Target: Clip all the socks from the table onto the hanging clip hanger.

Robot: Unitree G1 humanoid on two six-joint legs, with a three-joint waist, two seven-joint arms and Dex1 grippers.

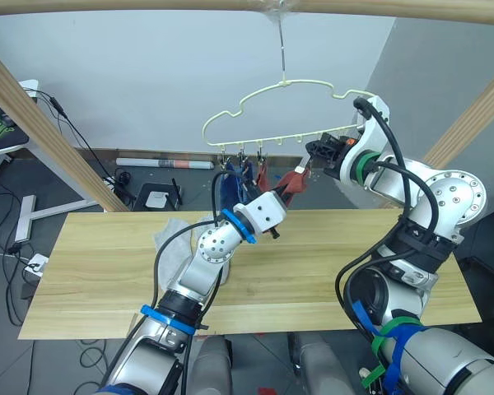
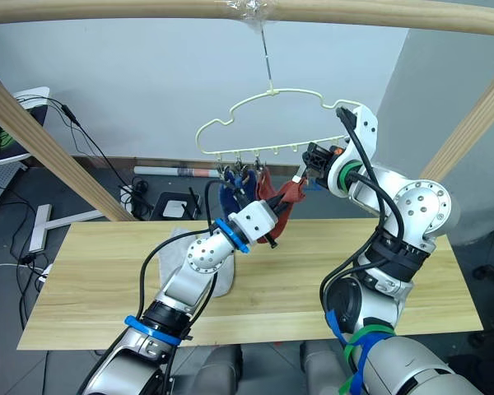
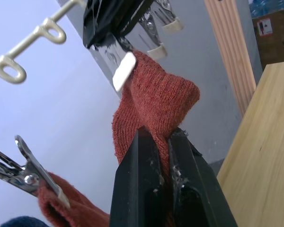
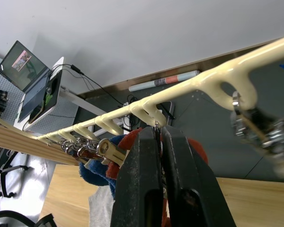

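the left gripper (image 3: 162,142) is clamped on a rust red sock (image 3: 156,101), the two black fingers pinched tight with a fold of the knit squeezed between them. the sock is held up just under the clip hanger (image 1: 272,103), and its upper edge is touching a metal clip (image 3: 124,71), though whether that clip actually bites the fabric can't be made out. the right gripper (image 4: 158,137) is raised to the hanger's bottom rail from the other side, its fingers pressed nearly together around a clip right under one of the rail's loops, so it's squeezed on that clip as far as can be seen.

further along the rail, toward the robot's left, a second rust red sock (image 1: 262,174) is hung from a clip, and a blue sock (image 1: 230,188) is hung beside it. the hanger itself is hooked by its thin wire to a wooden frame pole (image 1: 148,4) overhead, with the wavy pale yellow outline tilted a bit.

down on the table (image 1: 99,271), light grey socks (image 1: 174,234) are left lying in a small heap near the back edge, partly hidden behind the left arm.
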